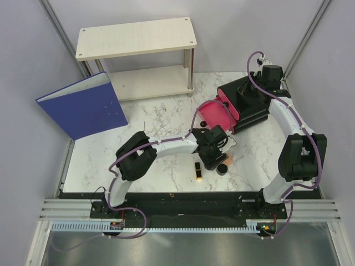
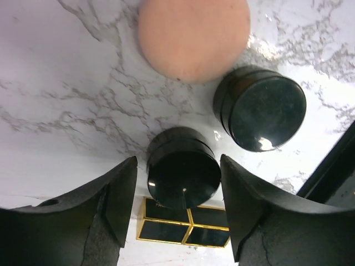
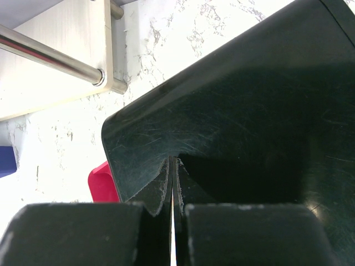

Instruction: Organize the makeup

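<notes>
Between parted left jaws: black jar [image 2: 183, 180], slim clearance | right jaws closed

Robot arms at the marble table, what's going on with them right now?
The left gripper is open and straddles a round black jar, not yet closed on it. A second jar, a peach puff and a black-and-gold lipstick lie close by on the table. The right gripper is shut, up against the top of the black box, whose pink drawer is pulled out.
</notes>
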Tool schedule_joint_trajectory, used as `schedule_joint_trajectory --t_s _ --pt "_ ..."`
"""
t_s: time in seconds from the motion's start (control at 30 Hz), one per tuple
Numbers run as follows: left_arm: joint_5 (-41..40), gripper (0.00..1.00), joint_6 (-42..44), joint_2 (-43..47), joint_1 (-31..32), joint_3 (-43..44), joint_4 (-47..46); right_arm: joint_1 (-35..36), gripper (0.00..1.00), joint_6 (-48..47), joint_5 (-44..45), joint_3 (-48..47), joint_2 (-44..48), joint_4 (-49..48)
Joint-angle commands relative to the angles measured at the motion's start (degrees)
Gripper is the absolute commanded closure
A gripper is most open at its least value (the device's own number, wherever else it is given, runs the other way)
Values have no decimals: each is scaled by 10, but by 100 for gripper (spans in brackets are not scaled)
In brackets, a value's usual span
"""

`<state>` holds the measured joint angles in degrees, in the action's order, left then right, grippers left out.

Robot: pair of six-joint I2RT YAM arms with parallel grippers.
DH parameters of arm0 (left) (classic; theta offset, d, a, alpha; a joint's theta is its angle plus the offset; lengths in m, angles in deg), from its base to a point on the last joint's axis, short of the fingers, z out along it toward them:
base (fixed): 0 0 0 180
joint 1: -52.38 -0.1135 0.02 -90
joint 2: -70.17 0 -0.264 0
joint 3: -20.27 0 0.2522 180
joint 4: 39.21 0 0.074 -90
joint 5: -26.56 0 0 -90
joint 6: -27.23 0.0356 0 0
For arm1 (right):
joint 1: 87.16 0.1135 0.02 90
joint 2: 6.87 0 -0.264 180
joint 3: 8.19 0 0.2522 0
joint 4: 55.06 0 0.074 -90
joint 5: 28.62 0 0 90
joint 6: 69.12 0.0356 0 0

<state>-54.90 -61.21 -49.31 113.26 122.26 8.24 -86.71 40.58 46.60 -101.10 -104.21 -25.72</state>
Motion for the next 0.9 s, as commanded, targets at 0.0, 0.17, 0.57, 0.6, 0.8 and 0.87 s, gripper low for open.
schedule_joint_trajectory --t_s 0.0,0.17,0.57,0.6,0.8,0.87 --pt "-28 34 1 -16 2 42 -9 0 100 -31 34 74 -78 240" --pt "-19 51 -4 -26 2 56 -9 0 100 -33 34 73 -80 242" --pt "-38 94 -6 35 2 -19 -9 0 100 -32 31 72 -86 239" --pt "-41 96 -6 41 2 -24 -9 0 100 -32 31 72 -87 238" --pt "-48 98 -8 67 -3 4 11 0 100 -31 28 69 -87 238" --pt "-49 98 -8 66 -7 21 18 0 100 -30 27 68 -87 238"
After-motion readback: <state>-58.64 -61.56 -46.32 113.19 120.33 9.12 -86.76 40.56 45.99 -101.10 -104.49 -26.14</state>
